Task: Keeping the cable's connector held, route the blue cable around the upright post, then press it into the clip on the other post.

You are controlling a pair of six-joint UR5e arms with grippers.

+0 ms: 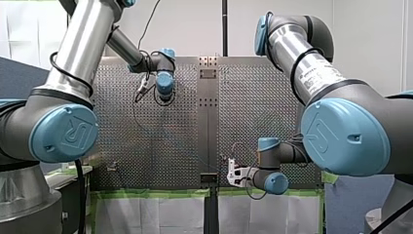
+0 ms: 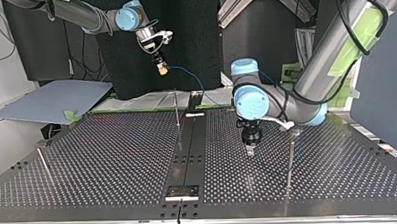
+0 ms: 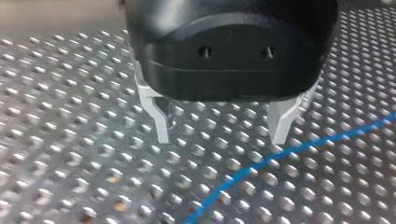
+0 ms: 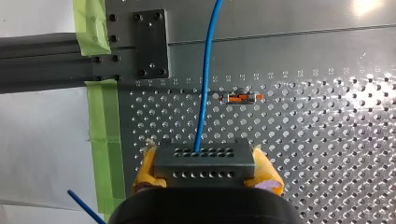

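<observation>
R jaws tight on connector (image 4: pixel 204 163)

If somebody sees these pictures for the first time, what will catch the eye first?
First, the blue cable: it leaves the grey connector that my right hand holds between yellow pads, raised over the far edge of the table in the top view. Next, my left hand, open, hovers low over the perforated surface, with the cable passing close by one fingertip.
</observation>
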